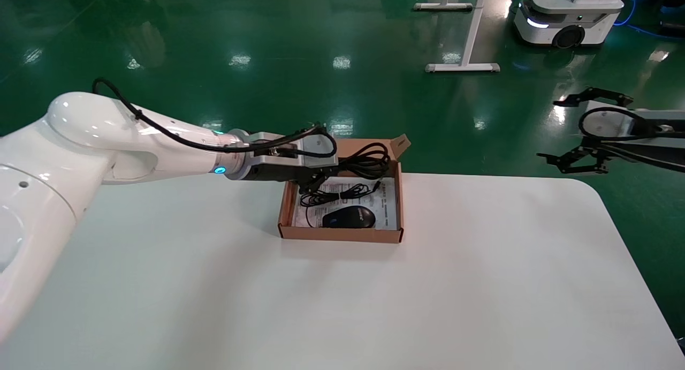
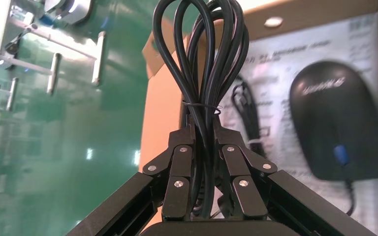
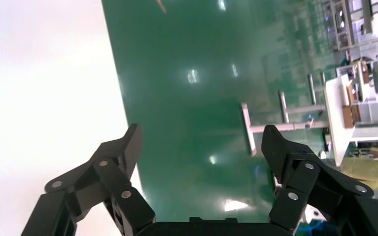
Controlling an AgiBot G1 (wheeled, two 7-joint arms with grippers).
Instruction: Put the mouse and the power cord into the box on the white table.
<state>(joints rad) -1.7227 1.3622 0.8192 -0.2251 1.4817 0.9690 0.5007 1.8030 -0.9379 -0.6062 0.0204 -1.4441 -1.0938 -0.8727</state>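
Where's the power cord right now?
The power cord is clamped in the left gripper, above the far side of the box, behind the mouse.

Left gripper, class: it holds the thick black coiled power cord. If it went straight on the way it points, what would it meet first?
Probably the shallow brown cardboard box's far wall or flap; the left gripper, shut on the power cord, points across the box's far part. Depth is unclear.
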